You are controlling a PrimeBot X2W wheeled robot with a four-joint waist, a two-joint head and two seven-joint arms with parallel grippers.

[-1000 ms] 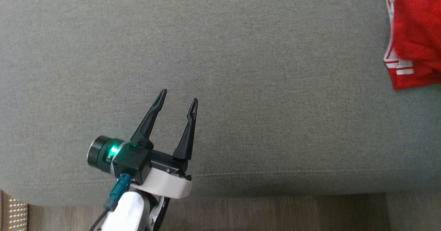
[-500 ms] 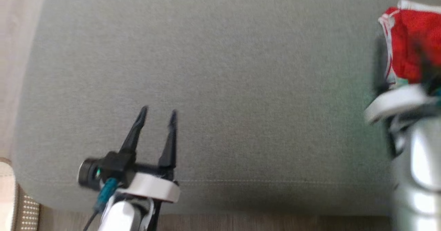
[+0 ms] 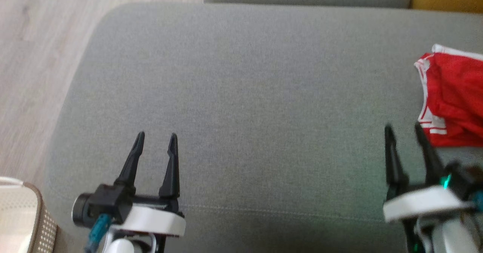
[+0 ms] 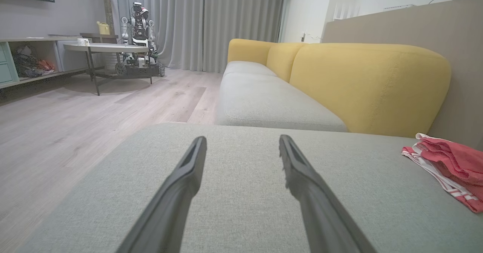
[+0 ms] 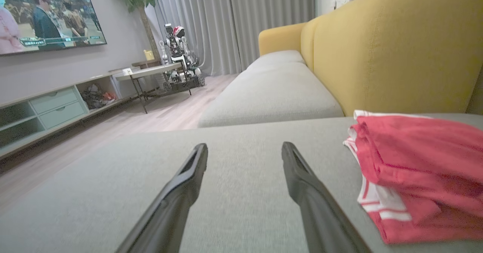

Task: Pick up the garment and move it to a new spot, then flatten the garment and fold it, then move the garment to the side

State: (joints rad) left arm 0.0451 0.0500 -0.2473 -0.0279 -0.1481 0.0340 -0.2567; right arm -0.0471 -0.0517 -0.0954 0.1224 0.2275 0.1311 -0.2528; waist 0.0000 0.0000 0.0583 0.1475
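The red garment point(image 3: 453, 98) with white trim lies folded at the right edge of the grey seat cushion point(image 3: 264, 87), roughly midway between its near and far sides. Just beside the garment's near-left corner hovers the right gripper point(image 3: 403, 128) — fingers spread wide, empty, not on the cloth. The left gripper point(image 3: 156, 135) hangs over the cushion's near-left corner, well apart from the garment — fingers wide too, holding nothing. A pale woven basket point(image 3: 22, 207) stands on the floor off that corner.

Hd top-down, wrists low; shared cushion point(image 3: 241, 94)
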